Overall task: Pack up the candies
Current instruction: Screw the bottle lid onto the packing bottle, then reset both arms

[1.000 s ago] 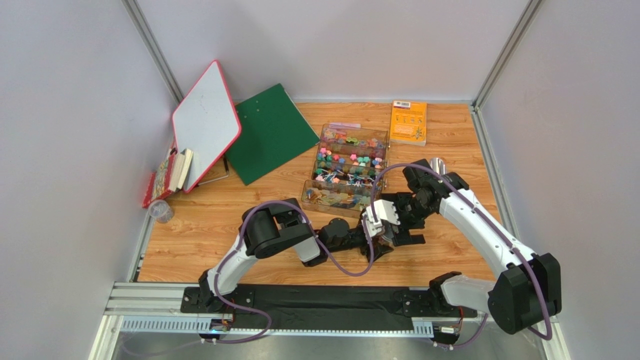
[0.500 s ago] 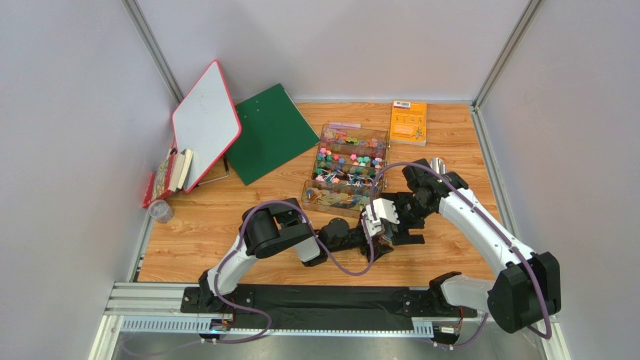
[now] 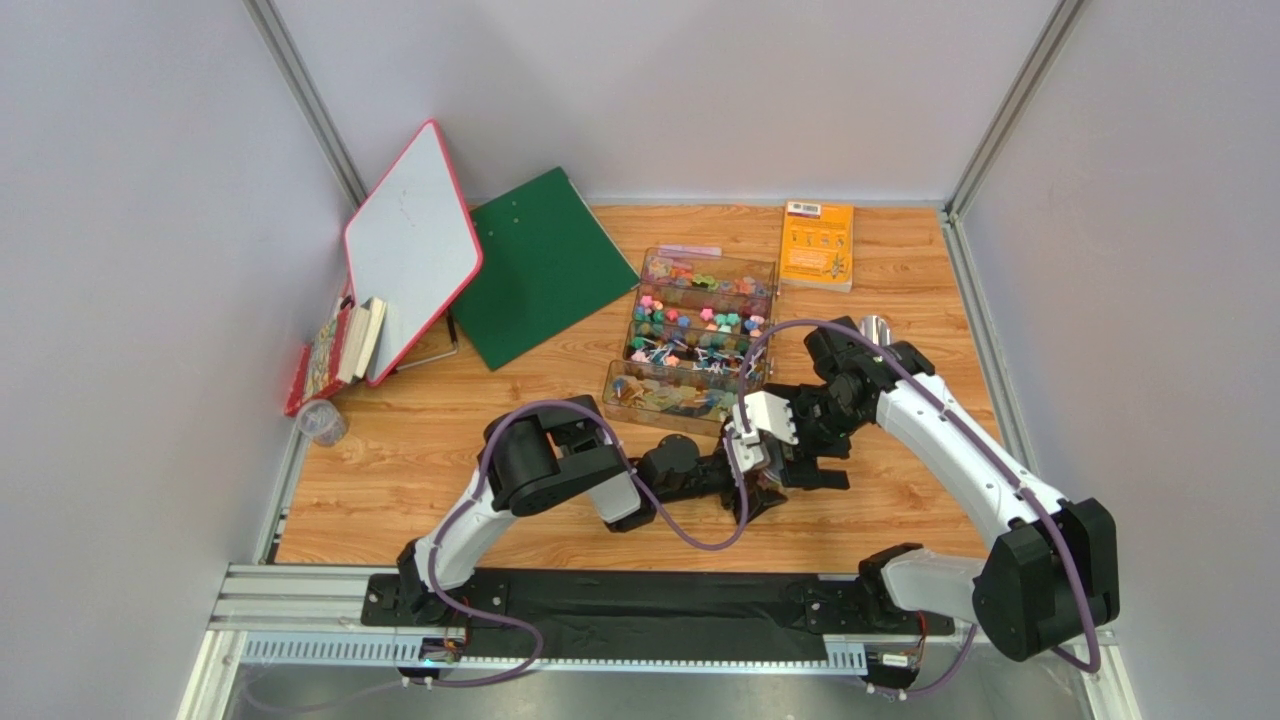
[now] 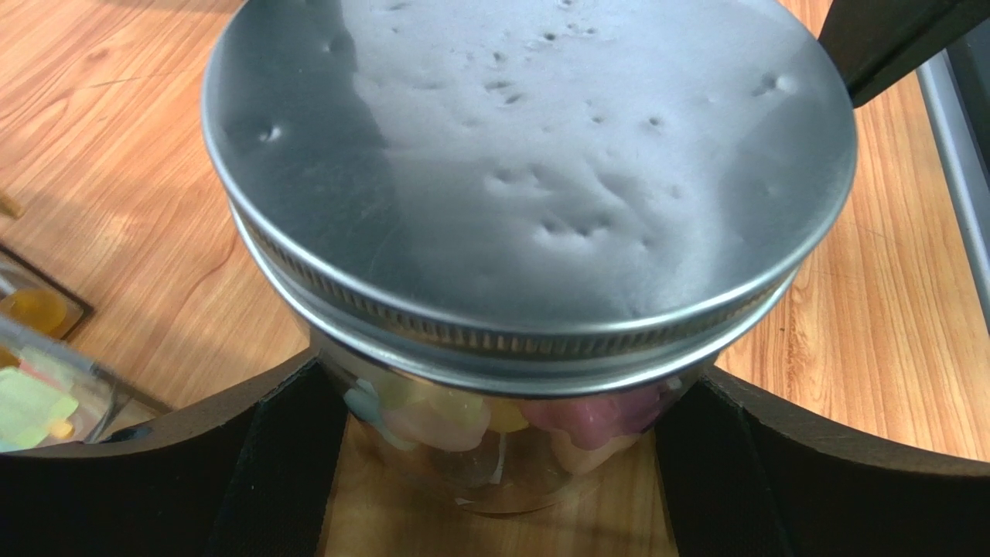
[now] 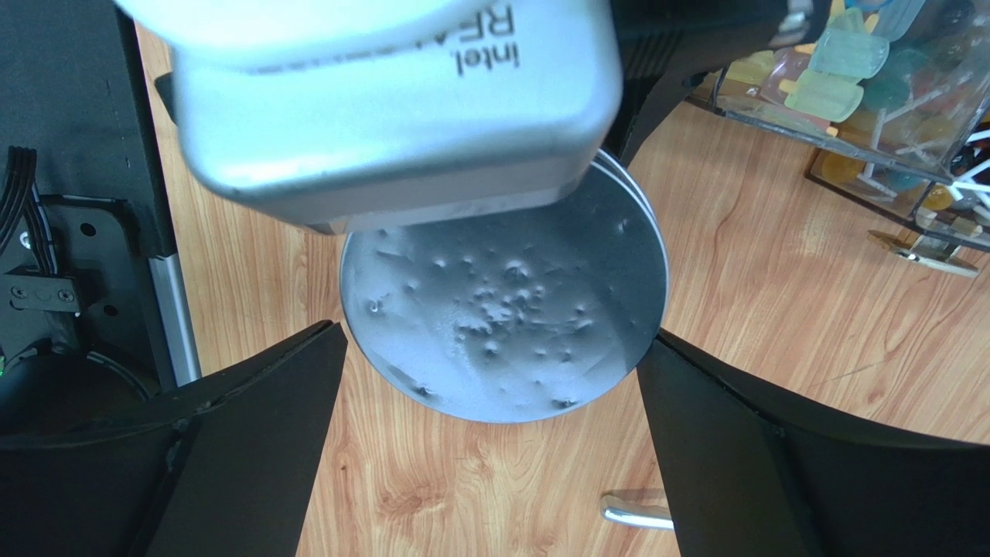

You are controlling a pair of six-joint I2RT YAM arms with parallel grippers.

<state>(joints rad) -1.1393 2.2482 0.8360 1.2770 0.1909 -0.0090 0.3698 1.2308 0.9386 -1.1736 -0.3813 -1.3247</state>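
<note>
1. The jar (image 4: 488, 458) on the bench (image 4: 116, 174) has candies (image 4: 453, 412) inside, dented metal lid (image 4: 523, 163) already on.
2. Left tool (image 4: 506, 389) grips the jar below the lid; right tool (image 5: 488, 348) is spread wide around the lid (contact? can't tell).
3. Left, I'd guess: letting go of the jar. Plenty more candies sit in the clear box (image 3: 619, 375).

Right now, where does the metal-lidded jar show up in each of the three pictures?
Left wrist: the jar fills the middle, with its lid toward the camera.
Right wrist: its lid sits at centre, partly under the left wrist camera.
Top external: hidden under that camera, right of centre.
Shared landmark: the clear candy box, at the left edge and at top right in the wrist views.
</note>
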